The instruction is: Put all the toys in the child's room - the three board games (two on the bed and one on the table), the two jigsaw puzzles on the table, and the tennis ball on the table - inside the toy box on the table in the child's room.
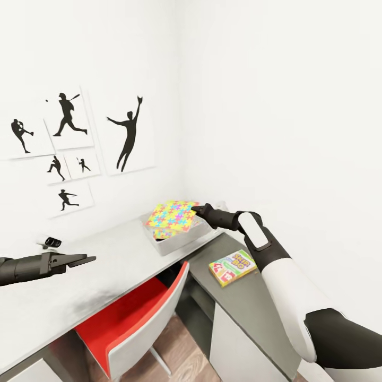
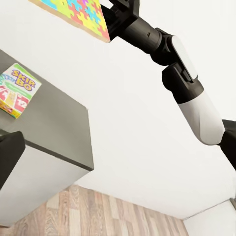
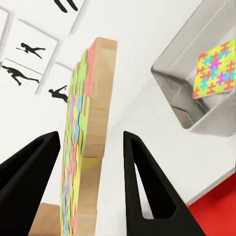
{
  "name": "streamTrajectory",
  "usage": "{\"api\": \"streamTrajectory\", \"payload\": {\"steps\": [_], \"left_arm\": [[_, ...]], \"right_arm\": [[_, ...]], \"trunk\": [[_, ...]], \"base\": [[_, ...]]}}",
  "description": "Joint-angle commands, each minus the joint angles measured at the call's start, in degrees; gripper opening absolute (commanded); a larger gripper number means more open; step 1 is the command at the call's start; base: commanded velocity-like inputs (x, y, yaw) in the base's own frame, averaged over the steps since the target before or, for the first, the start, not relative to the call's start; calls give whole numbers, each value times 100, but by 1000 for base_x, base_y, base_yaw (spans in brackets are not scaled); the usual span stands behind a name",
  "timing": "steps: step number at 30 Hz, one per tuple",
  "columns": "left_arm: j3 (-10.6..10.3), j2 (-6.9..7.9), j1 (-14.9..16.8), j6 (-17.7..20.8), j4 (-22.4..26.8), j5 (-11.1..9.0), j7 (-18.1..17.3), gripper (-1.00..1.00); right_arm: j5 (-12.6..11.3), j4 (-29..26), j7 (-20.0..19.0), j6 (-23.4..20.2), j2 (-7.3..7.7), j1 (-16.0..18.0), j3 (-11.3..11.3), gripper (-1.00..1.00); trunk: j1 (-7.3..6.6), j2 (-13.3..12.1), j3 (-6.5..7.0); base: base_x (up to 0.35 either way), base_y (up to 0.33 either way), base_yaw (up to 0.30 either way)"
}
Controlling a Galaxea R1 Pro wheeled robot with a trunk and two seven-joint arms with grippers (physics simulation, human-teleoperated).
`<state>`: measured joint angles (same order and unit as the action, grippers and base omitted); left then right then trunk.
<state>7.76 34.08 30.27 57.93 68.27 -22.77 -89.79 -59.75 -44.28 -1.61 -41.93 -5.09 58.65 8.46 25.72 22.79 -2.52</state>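
My right gripper (image 1: 195, 208) is shut on the edge of a jigsaw puzzle (image 1: 171, 215), a flat sheet of yellow, blue, pink and green pieces, and holds it just above the toy box (image 1: 178, 245) at the desk's far end. In the right wrist view the held puzzle (image 3: 86, 128) stands edge-on between the two black fingers. A second puzzle (image 3: 216, 73) lies inside the grey toy box (image 3: 172, 83). A yellow-green and red board game (image 1: 232, 267) lies flat on the lower dark grey side unit (image 1: 249, 313). My left gripper (image 1: 91, 259) hovers open over the pale table (image 1: 79, 289), holding nothing.
A red and white chair (image 1: 132, 318) is pushed under the desk between my arms. A small dark camera (image 1: 52, 242) sits on my left wrist. Framed baseball silhouettes (image 1: 127, 135) hang above. Wooden floor (image 2: 98, 216) lies beside the side unit.
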Motion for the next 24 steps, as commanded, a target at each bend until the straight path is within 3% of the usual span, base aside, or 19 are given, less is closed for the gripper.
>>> {"api": "streamTrajectory", "payload": {"steps": [1, 12, 20, 24], "left_arm": [[-3, 2, 5, 61, 1, 1, -21, 100], [-3, 2, 5, 61, 2, 3, -21, 100], [-3, 2, 5, 61, 2, 6, -21, 100], [-3, 2, 5, 61, 2, 9, -21, 100]], "right_arm": [[16, -1, -15, -17, 2, 6, -2, -100], [8, -1, -15, 1, 19, 6, -8, -100], [6, -1, -18, 5, 33, 6, -11, -100], [0, -1, -21, -4, 46, 6, -11, -100]], "trunk": [[6, 13, -14], [6, 13, -14], [6, 13, -14], [6, 13, -14]], "base": [[237, -10, 271], [103, 48, 93], [20, 72, -8], [129, 100, -189]]}}
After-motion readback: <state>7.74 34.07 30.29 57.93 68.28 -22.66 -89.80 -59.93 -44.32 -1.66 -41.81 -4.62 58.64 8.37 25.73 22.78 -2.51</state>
